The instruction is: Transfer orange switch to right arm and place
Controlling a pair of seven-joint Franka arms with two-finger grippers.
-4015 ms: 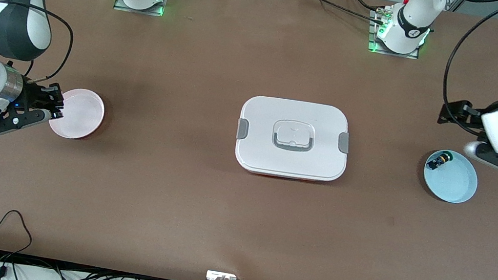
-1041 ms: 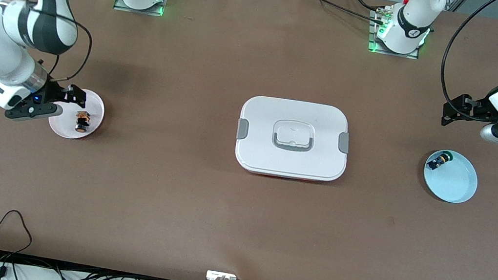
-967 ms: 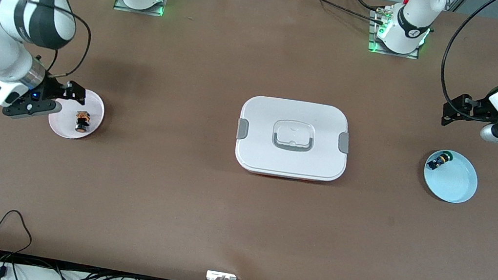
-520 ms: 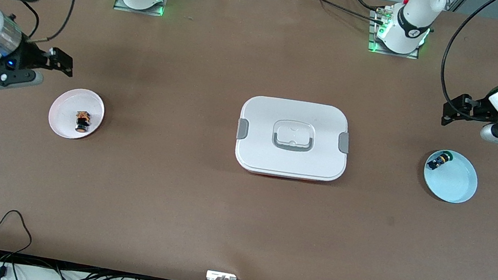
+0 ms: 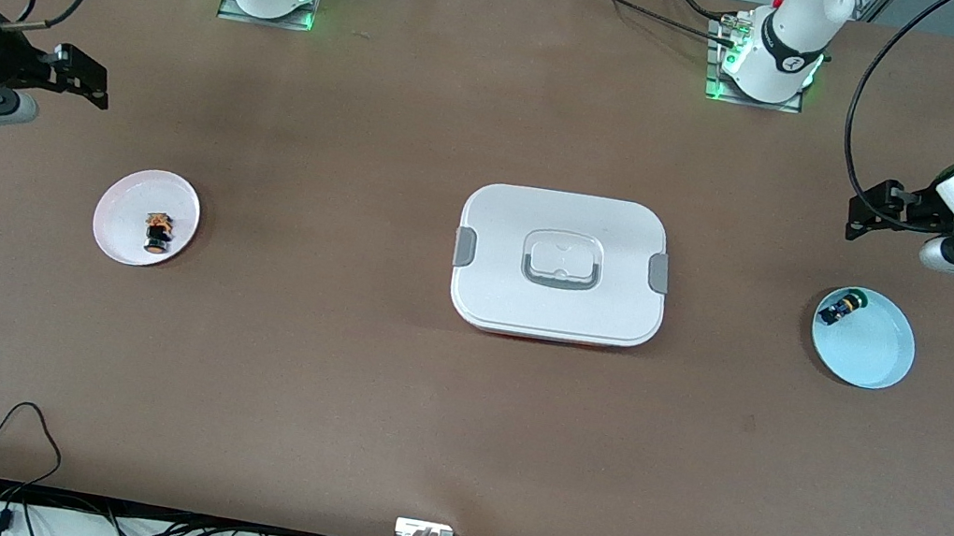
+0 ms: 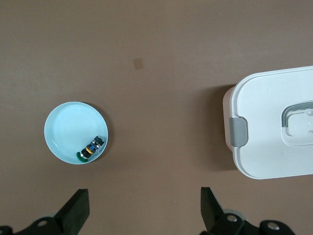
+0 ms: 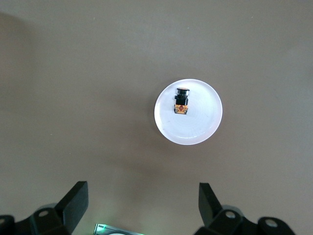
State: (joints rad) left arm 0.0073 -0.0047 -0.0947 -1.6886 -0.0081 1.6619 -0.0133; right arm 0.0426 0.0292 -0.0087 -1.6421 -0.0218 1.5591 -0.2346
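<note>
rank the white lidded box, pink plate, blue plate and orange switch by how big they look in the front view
1. white lidded box
2-3. blue plate and pink plate: they look about the same size, so no ranking between them
4. orange switch, tiny, lying on the pink plate

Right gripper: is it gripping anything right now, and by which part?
Nothing is held. The right gripper is open and empty above the table; the orange switch lies on the pink plate. The left gripper is open and empty too.

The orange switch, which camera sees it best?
The right wrist view: the orange switch shows largest there, lying on the pink plate. The front view shows it tiny. The left wrist view misses it, showing only the green switch.
</note>
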